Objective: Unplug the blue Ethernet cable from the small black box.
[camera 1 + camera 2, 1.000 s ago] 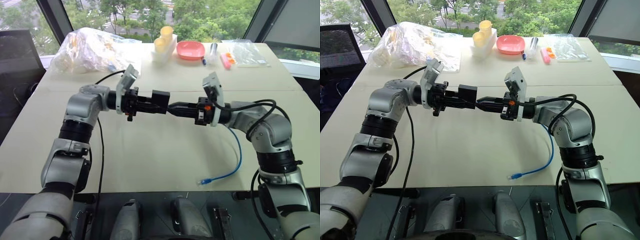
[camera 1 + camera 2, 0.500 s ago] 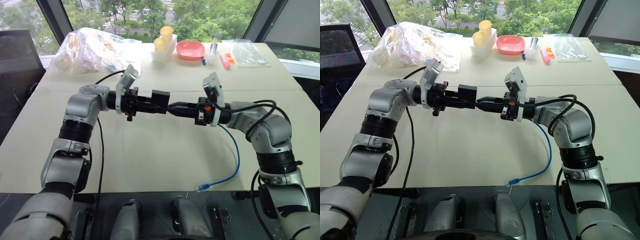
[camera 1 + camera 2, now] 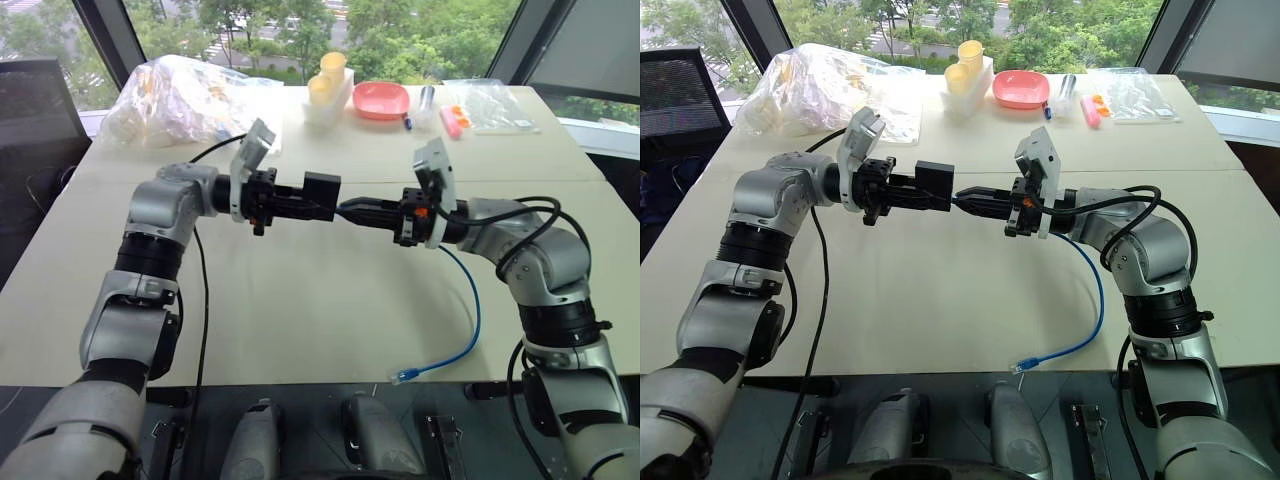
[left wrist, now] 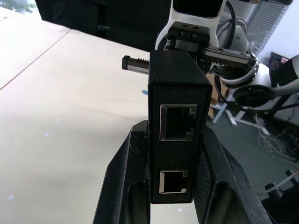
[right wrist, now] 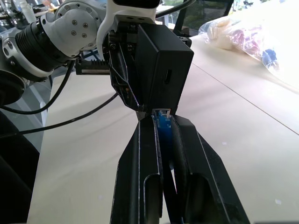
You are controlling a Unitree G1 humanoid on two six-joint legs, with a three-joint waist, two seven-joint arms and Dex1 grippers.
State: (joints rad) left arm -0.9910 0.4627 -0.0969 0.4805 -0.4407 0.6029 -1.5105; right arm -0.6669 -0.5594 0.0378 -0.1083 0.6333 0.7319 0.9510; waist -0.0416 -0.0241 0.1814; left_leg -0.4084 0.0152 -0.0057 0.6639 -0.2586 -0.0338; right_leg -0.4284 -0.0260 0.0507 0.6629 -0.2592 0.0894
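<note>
My left gripper (image 3: 305,203) is shut on the small black box (image 3: 322,188), held level above the table. In the left wrist view the box (image 4: 177,74) stands between my fingers (image 4: 126,158) with two empty ports facing the camera. My right gripper (image 3: 362,212) points at the box from the other side, shut on the plug of the blue Ethernet cable (image 3: 474,310). The clear plug tip (image 5: 161,113) meets the box's lower edge (image 5: 161,70); whether it is seated I cannot tell. The cable hangs down to the table, and its free plug (image 3: 408,376) lies near the front edge.
At the far side of the beige table (image 3: 300,300) lie a crumpled plastic bag (image 3: 185,100), yellow cups in a white holder (image 3: 328,85), a pink plate (image 3: 381,100), a pink tube (image 3: 450,122) and a clear bag (image 3: 490,105). A dark chair (image 3: 35,110) stands at the left.
Both grippers with the box and plug sit slightly higher in the picture. A short bit of blue now shows between box and right fingers. The cable's free end has slid toward the front edge.
</note>
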